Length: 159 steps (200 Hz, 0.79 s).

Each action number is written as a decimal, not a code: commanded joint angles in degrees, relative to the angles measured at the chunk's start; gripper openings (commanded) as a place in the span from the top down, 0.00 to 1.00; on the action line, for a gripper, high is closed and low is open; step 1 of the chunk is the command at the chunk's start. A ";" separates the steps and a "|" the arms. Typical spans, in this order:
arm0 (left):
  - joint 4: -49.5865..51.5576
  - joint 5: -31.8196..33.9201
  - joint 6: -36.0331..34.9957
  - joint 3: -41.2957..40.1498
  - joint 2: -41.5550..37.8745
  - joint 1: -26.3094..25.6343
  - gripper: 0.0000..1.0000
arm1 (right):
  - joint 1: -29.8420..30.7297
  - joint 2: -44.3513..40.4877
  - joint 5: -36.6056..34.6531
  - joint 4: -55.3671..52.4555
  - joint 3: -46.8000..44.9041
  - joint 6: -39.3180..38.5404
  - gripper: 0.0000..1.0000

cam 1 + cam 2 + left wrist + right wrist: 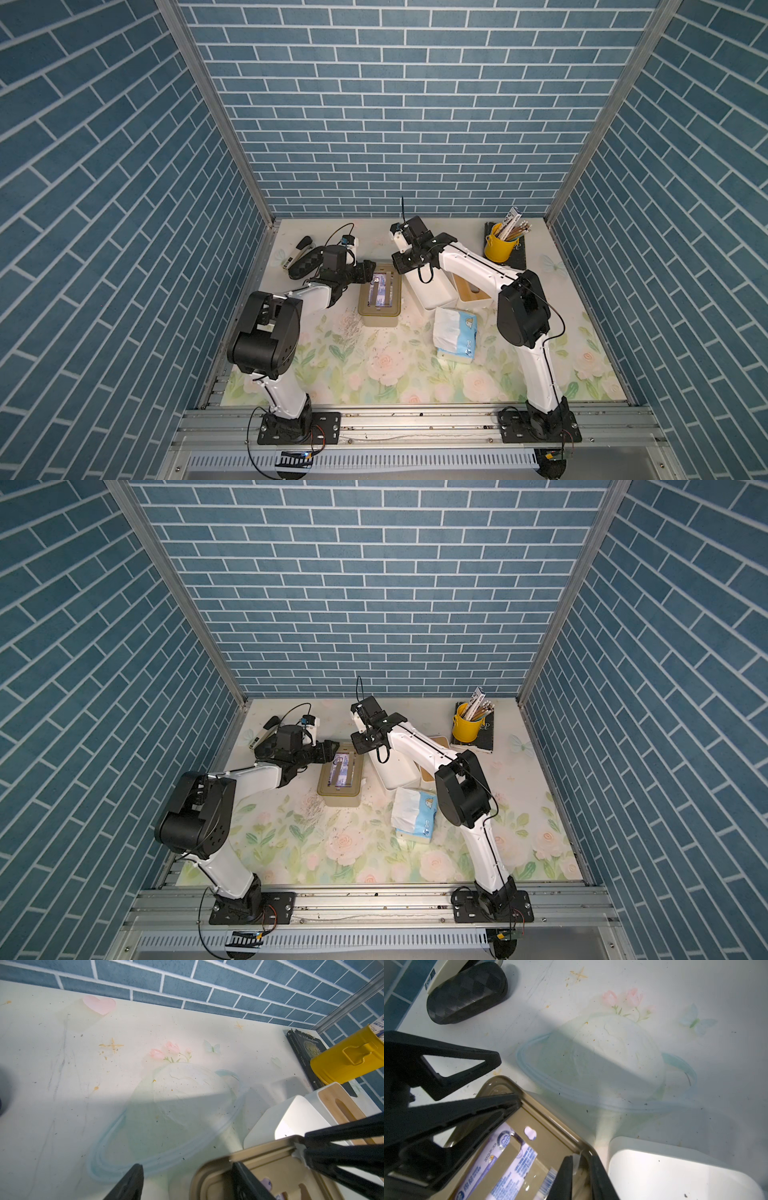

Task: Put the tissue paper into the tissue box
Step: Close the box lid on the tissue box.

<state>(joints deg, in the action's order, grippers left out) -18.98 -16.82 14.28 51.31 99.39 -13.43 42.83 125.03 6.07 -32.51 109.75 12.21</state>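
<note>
Tissue pack (455, 334), blue and white: lies flat on the tabletop (374, 374), near and right of centre. It is outside every box and neither arm touches it.

Tan box (379, 321), centre: a purple-printed pack (481, 1165) shows through its top.

White box (428, 291): just right of the tan one, with a wood-faced lid (473, 293) beside it, farther right.

Left end effector (187, 1164): jaws apart, straddling the tan box's far left rim, one finger over the inside and one over the tabletop.

Right end effector (581, 1159): fingers drawn narrow on either side of the far right corner of the rim, with a scrap of clear film between them. I cannot tell whether they bite.

Step in hand, as I judge it: taking the tan box by its far rim. I would pinch rim only, not film. I would seat the left jaws on the wall before lifting, then move both arms together so the box does not skid into the white one.
</note>
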 commanded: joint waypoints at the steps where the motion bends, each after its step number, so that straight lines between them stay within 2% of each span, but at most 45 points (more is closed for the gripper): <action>1: 11.69 1.34 -2.41 -2.35 3.36 -0.81 0.29 | 0.46 0.30 0.55 -1.85 -1.21 -0.61 0.80; 49: 11.68 1.34 -2.51 -2.35 3.44 -0.81 0.29 | 0.84 2.14 -0.18 -1.62 -4.15 -0.36 0.81; 125: 11.59 1.68 -2.58 -2.71 2.91 -0.81 0.29 | 1.75 0.21 0.17 5.96 -15.92 2.25 0.84; 159: 11.68 2.52 -2.24 -2.38 1.25 -0.82 0.29 | 1.73 -2.84 -1.14 6.57 -14.96 1.89 0.83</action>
<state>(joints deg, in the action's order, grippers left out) -18.85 -16.71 14.11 51.31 99.35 -13.54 43.29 120.75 5.17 -18.04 96.95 12.49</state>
